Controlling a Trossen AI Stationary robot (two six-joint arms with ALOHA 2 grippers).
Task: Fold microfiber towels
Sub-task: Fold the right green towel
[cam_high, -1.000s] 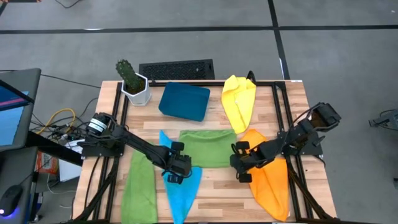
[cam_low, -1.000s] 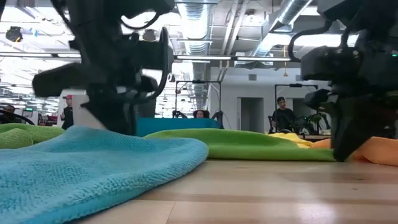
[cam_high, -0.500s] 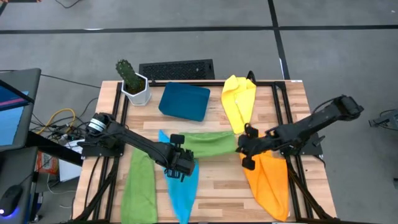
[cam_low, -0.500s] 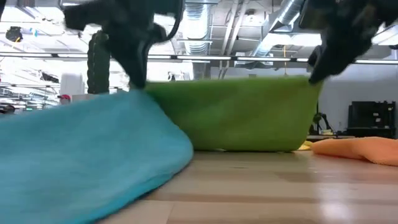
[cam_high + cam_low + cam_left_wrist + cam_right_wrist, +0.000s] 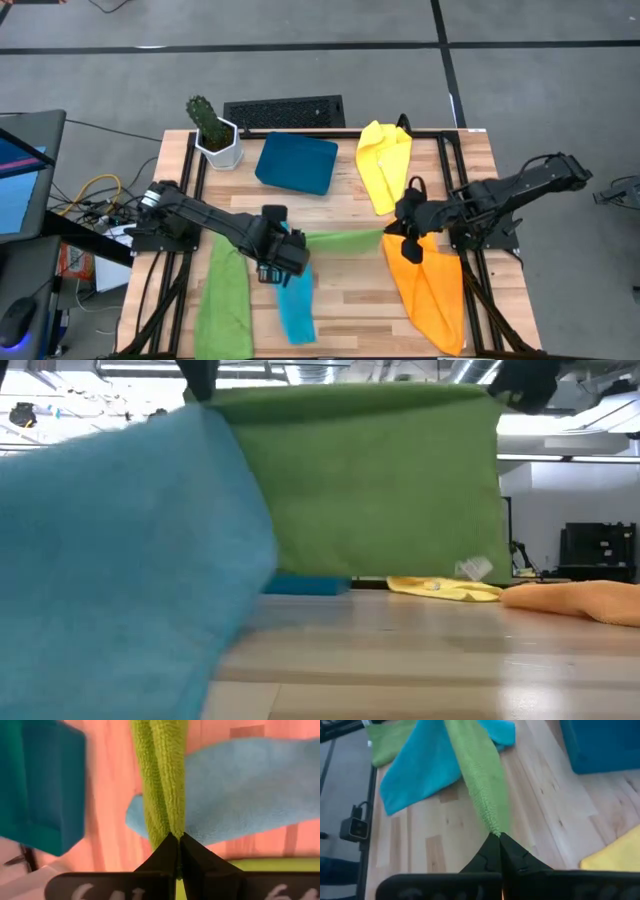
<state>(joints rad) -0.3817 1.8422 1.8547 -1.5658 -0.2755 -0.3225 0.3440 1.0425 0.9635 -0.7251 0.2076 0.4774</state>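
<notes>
Left gripper [image 5: 283, 243]: fingers pinched together on one top corner of the green towel [image 5: 343, 240]; the left wrist view shows the pile nipped between the closed tips. Right gripper [image 5: 405, 236]: likewise clamped on the opposite top corner, confirmed in the right wrist view.

Position, taken from the dark teal tray [image 5: 296, 163] at the back of the table: the green towel hangs lifted in the air on the near side of the tray, stretched as a narrow band between the two grippers. From the low view it drops as a flat sheet, its lower edge clear of the wood, a small label showing at the lower corner. The sky-blue towel [image 5: 295, 305] lies nearer than the tray, under and beside the left gripper; in the low view part of it looks raised beside the green sheet, so it may be snagged. A second green towel [image 5: 224, 300] lies beyond it toward the left edge. The yellow towel [image 5: 385, 163] sits just right of the tray; the orange towel [image 5: 430, 288] lies near the right gripper.

Assessment: step in hand is the lift before the fold. To do it well, keep both corners level and the top edge taut, lay the hanging edge down first on bare wood, then carry the held edge over squarely. Check the sky-blue towel drops free beforehand.
</notes>
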